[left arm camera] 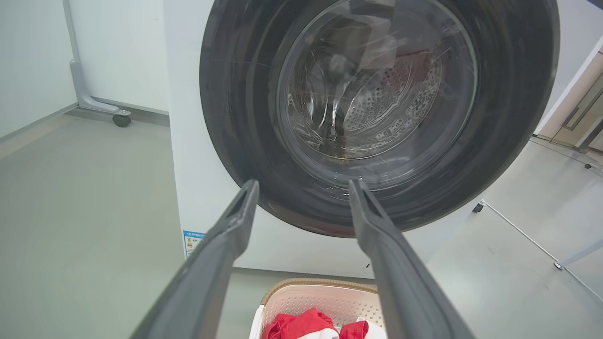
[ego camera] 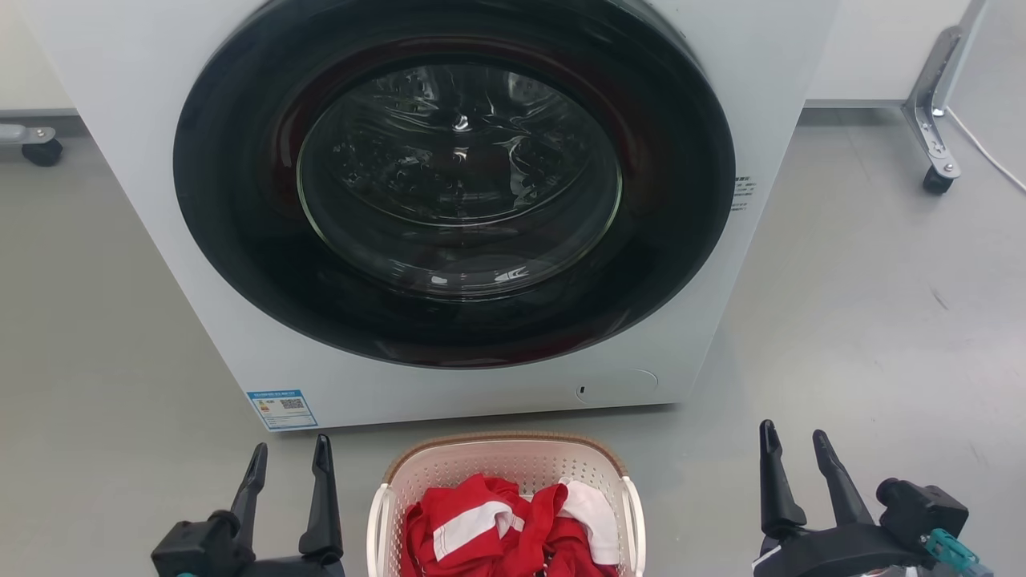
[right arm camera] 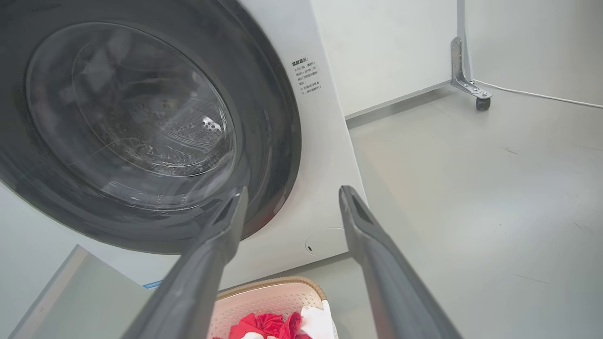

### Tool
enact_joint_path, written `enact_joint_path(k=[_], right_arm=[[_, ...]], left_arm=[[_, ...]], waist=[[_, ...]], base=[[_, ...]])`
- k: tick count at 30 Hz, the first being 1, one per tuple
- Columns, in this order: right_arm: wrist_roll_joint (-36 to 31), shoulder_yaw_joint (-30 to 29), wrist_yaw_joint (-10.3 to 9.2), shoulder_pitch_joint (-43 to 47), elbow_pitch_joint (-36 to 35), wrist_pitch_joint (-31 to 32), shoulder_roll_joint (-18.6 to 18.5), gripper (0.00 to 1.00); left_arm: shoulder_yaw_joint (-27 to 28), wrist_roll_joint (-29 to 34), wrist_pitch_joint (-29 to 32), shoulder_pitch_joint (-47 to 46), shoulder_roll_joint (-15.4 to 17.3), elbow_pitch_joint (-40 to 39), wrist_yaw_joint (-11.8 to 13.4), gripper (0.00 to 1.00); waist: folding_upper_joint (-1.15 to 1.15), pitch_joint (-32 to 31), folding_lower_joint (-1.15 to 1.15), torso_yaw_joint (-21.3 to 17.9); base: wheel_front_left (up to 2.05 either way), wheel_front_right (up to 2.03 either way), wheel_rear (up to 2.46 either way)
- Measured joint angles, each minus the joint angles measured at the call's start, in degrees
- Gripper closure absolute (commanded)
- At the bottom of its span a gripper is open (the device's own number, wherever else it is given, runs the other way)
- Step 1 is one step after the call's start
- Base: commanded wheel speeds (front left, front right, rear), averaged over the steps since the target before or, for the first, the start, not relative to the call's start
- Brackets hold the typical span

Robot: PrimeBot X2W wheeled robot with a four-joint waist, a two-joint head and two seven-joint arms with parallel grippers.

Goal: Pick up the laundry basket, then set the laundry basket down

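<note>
Basket: laundry basket [ego camera: 513,463] sits on the floor [ego camera: 96,336] at bottom centre of the head view, just in front of the washing machine [ego camera: 120,200]. Its near end is cut off by the frame edge.
Load: red and white clothes [ego camera: 481,521], heaped up to about rim height.
Left claw [ego camera: 290,445]: released, fingers spread, nothing in it. Lower left of frame, beside the basket, not touching.
Right claw [ego camera: 793,431]: released, fingers spread, empty. Lower right of frame, farther from the basket than the left one.
Stage (judged): pick-up not begun, neither side handle taken.
Risk, uneven lift: if one claw catches its handle before the other, the basket would likely tip and shed clothes.
Risk, wrong catch: a finger closing over the rim could pinch cloth rather than handle, so the grip would slip.
Risk, forward swing: the machine stands close beyond the basket, so a lift that drifts up-frame could knock the round door [ego camera: 457,176].
Around: blue sticker [ego camera: 282,409] on the machine's lower corner. Wheeled metal leg [ego camera: 934,120] and a white cable [ego camera: 990,156] at upper right. A caster [ego camera: 40,151] at upper left.
In the way: nothing lies between either claw and the basket sides.
</note>
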Motion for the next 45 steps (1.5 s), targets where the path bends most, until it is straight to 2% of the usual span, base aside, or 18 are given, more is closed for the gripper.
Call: enact_joint_path(k=[23,45], right_arm=[[-19.27,3.85,-3.05,-0.01,-2.26,-4.6,-0.18,0.0],[-20.01,3.25,-3.05,-0.01,-2.69,-4.6,-0.16,0.0]], left_arm=[[-2.48,19.68,-4.56,1.3,-0.01,-3.02,3.05,0.0],[-2.26,20.07,-4.57,2.05,-0.3,-3.11,3.05,0.0]], waist=[[0.0,0.72,0.0,-0.06],[0.0,1.51,0.0,-0.05]], base=[[0.0,0.0,0.0],[0.0,0.0,0.0]])
